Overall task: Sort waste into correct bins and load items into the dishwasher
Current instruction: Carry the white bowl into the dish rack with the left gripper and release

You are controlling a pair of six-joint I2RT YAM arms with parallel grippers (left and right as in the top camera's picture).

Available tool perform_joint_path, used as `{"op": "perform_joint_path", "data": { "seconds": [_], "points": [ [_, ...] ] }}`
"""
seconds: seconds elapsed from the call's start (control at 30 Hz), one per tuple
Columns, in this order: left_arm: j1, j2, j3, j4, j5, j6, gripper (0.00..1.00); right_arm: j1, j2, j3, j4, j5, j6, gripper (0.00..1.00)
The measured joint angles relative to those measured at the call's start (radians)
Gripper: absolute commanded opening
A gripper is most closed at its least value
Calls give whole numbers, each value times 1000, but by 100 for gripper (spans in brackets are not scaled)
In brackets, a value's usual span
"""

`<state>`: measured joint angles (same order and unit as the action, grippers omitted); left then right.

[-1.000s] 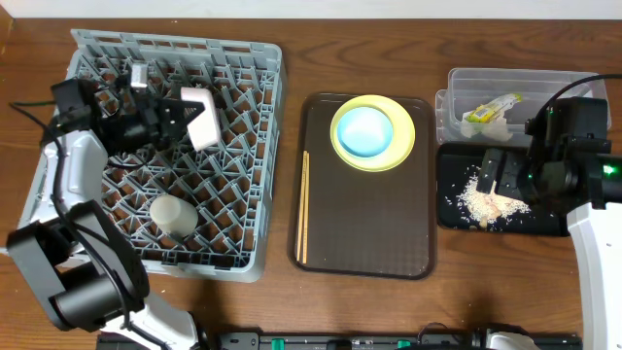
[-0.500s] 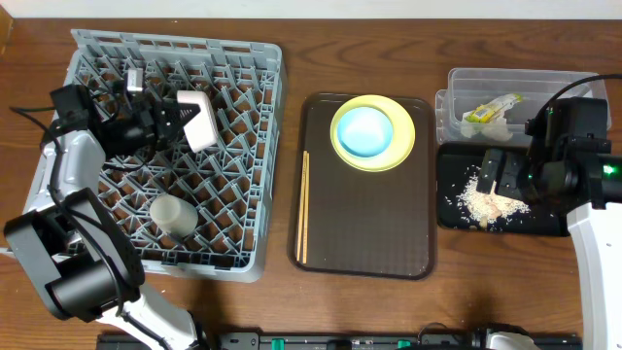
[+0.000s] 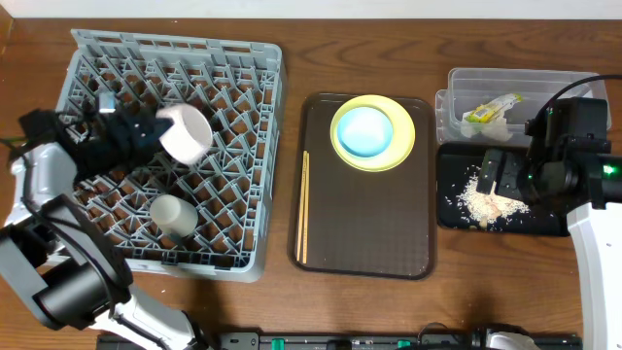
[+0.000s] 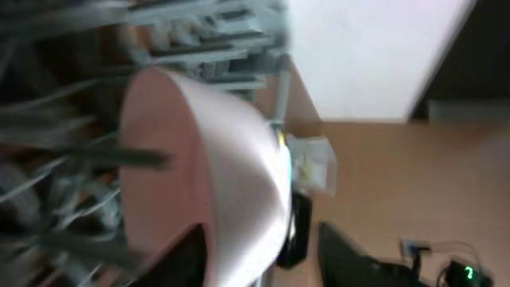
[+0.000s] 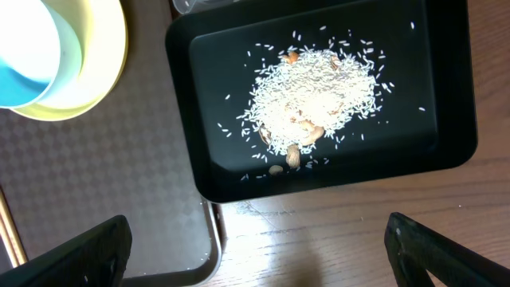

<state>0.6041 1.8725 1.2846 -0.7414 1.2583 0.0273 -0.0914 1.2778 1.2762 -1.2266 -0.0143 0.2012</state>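
Since a second ago the left gripper [image 3: 134, 137] has pulled leftward; the pale pink bowl [image 3: 185, 133] lies tipped among the pegs of the grey dish rack [image 3: 264, 165]. That gripper grasps the bowl. The right gripper [image 5: 259, 229] hangs wide open, empty, above the black tray [image 5: 446, 119] of rice crumbs [image 5: 315, 104].

Pale pink bowl [image 3: 185, 133] tipped on its side in grey rack [image 3: 248, 68], right against left gripper [image 3: 152, 136]; small white cup [image 3: 173, 215] apart.
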Motion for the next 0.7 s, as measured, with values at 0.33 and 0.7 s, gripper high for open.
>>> {"op": "perform_joint_path", "data": {
  "seconds": [0.33,0.7],
  "points": [
    [85,-2,0,-64,-68,-2,73,0,0,0,0,0,0,99],
    [14,-295,-2,-71,-230,-20,87,0,0,0,3,0,0,99]
  ]
}}
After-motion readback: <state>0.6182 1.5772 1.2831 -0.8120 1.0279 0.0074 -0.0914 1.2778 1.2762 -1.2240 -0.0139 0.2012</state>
